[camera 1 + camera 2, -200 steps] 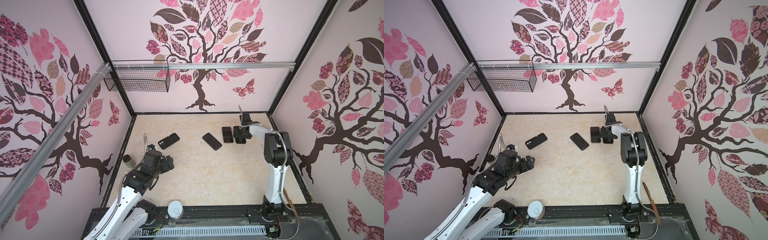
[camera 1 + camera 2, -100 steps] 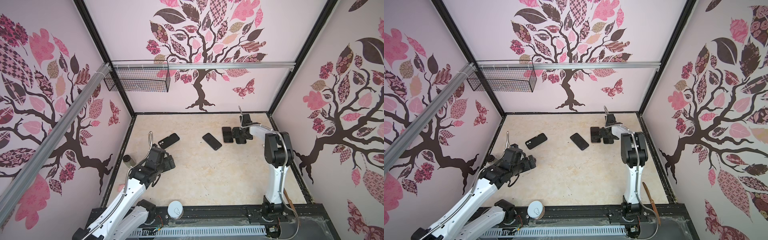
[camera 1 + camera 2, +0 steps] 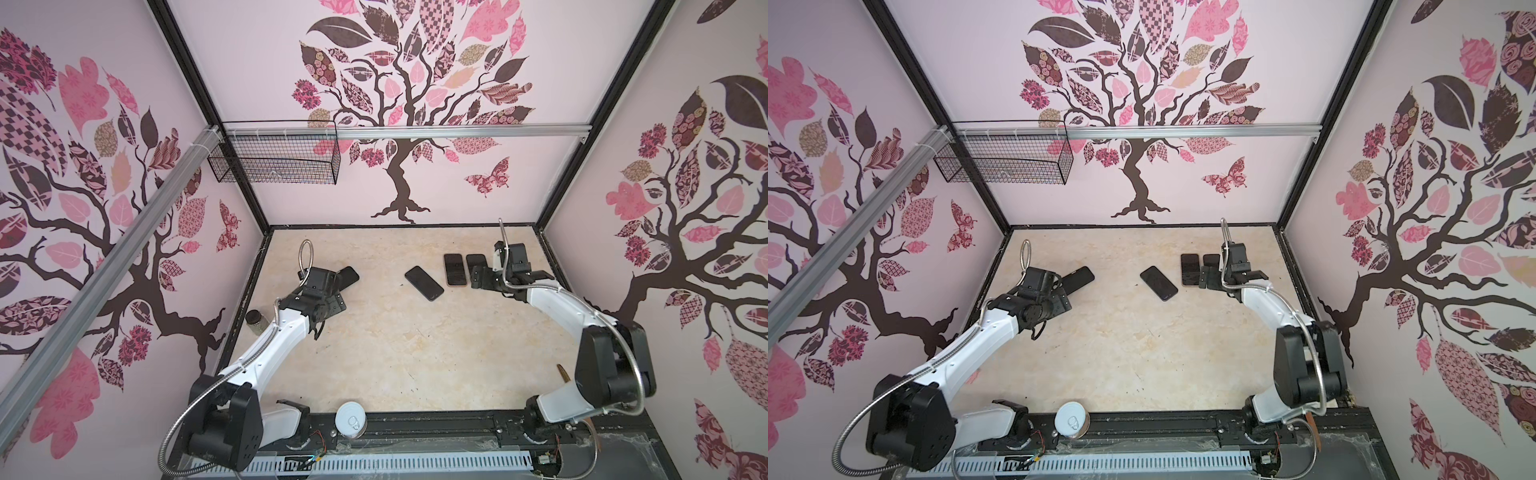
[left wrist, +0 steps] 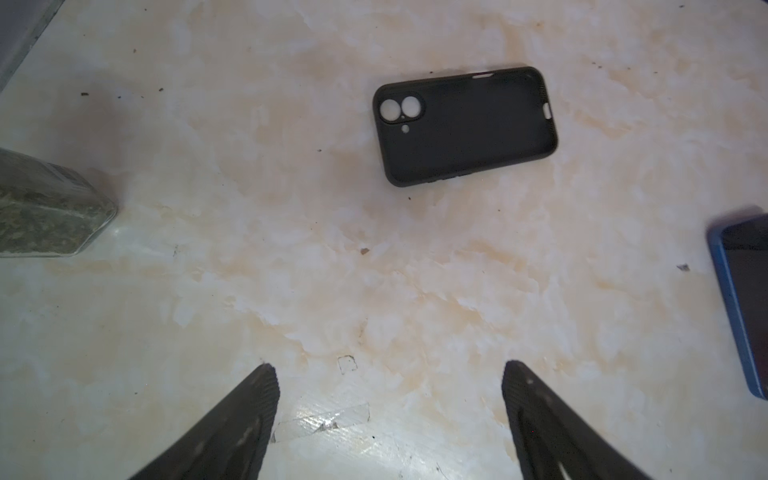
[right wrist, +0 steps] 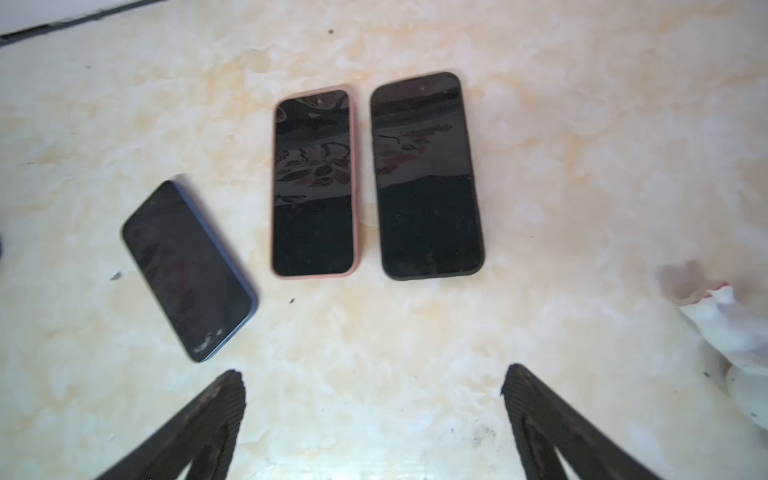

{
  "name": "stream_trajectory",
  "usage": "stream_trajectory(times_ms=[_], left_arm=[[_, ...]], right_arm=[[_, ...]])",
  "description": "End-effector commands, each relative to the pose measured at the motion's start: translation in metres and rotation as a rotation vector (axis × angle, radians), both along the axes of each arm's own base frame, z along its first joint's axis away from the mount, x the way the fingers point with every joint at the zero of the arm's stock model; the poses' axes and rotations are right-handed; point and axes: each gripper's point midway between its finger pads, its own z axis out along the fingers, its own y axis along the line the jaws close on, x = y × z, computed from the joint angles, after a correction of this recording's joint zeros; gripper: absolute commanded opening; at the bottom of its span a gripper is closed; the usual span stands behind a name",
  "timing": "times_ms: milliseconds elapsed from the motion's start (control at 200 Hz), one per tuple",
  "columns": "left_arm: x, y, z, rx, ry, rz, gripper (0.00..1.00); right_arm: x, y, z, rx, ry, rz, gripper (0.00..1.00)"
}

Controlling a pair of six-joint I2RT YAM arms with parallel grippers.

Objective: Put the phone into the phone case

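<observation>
Reach is what changed: your left hand (image 4: 388,370) has come forward and now hovers, fingers wide and empty, just short of the empty phone case (image 4: 465,124). Beyond it, the bare blue phone (image 5: 187,270) lies alone on the middle of the tabletop (image 3: 395,353). Farthest out, your right hand (image 5: 374,374) has spread wide near the pink-cased phone (image 5: 313,183) and the black-cased phone (image 5: 426,174), holding nothing. Nothing is fitted yet.

Phone case (image 4: 465,129) matt black, rubbery. Phone (image 5: 426,178) screen glossy glass. Table (image 4: 374,291) smooth, marble-look, slight sheen. Left fingers (image 4: 245,415) ribbed black plastic. Wire basket (image 3: 274,160) metal.
</observation>
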Motion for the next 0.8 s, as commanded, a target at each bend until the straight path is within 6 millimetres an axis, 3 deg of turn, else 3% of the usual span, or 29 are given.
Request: stream_trajectory(times_ms=[0, 145, 300, 430, 665, 795], left_arm=[[0.032, 0.012, 0.01, 0.002, -0.048, 0.023, 0.86], [0.055, 0.022, -0.009, -0.009, 0.005, 0.015, 0.81], [0.076, 0.029, -0.029, 0.025, 0.057, 0.025, 0.69], [0.089, 0.032, -0.044, 0.05, 0.081, 0.034, 0.66], [0.111, 0.038, -0.055, 0.097, 0.093, 0.056, 0.59], [0.12, 0.04, -0.063, 0.114, 0.107, 0.061, 0.47]], right_arm=[[-0.022, 0.037, 0.012, 0.055, -0.026, 0.103, 1.0], [-0.049, 0.07, 0.021, 0.155, -0.044, 0.206, 1.0], [-0.074, 0.088, 0.031, 0.136, -0.081, 0.266, 1.0], [-0.097, 0.107, 0.037, 0.166, -0.084, 0.341, 1.0], [-0.115, 0.11, 0.031, 0.191, -0.081, 0.382, 1.0], [-0.119, 0.109, 0.027, 0.189, -0.076, 0.389, 1.0]])
